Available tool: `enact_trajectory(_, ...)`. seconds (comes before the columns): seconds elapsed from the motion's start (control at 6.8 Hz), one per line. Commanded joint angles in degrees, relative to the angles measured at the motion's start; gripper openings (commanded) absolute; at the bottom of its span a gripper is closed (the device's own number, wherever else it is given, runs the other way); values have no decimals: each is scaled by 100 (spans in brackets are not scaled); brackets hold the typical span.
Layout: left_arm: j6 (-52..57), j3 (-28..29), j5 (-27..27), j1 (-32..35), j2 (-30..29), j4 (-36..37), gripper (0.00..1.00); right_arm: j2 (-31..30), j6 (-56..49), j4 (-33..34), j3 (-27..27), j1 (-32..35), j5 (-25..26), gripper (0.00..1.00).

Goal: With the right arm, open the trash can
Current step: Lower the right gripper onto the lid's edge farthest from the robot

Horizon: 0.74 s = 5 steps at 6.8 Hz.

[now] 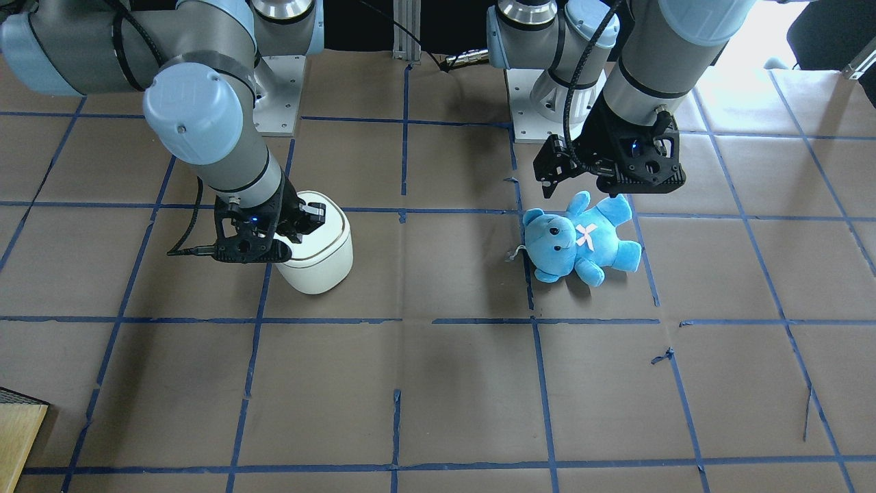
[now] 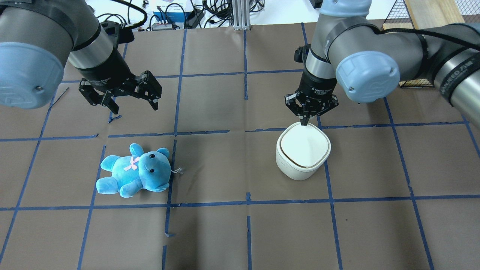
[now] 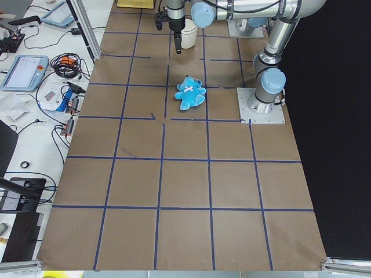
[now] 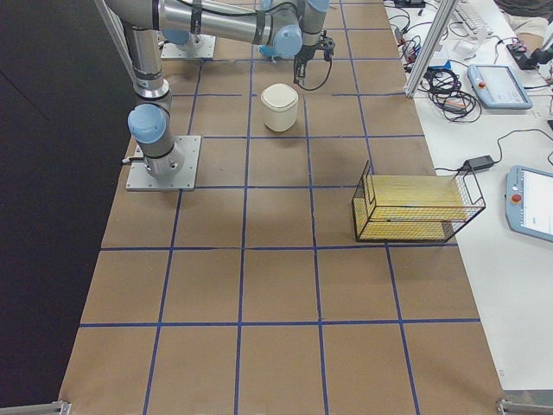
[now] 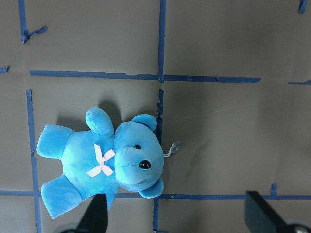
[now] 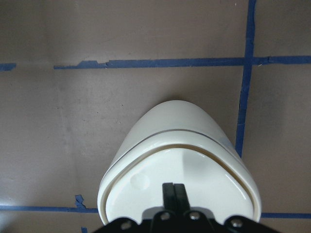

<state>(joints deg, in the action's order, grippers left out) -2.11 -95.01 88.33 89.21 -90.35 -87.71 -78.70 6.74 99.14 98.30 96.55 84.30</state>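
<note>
While the trash can [image 2: 303,167] stands upright with its lid [image 2: 303,145] shut on the right half of the surface [image 2: 232,232], nearer the robot than either arm's jaws, the right gripper [image 2: 306,120] hangs point-down over the lid's far edge. Its jaws are pinched together and hold nothing; whether their tips touch the lid cannot be told. The can thus lies just below and to the near side of them. Well to the left, past the blue teddy [image 2: 131,170], the left gripper [image 2: 134,108] hovers with jaws spread wide, well apart from the can.
</note>
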Motion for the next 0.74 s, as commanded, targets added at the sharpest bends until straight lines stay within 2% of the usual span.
enact_trajectory(0.0,0,0,0,0,0,0,100,13,64,18,198,22,-10,8)
enact_trajectory(0.29,0,0,0,0,0,0,100,13,300,35,198,189,-326,8)
enact_trajectory(0.59,0,0,0,0,0,0,100,39,275,105,190,198,-327,8)
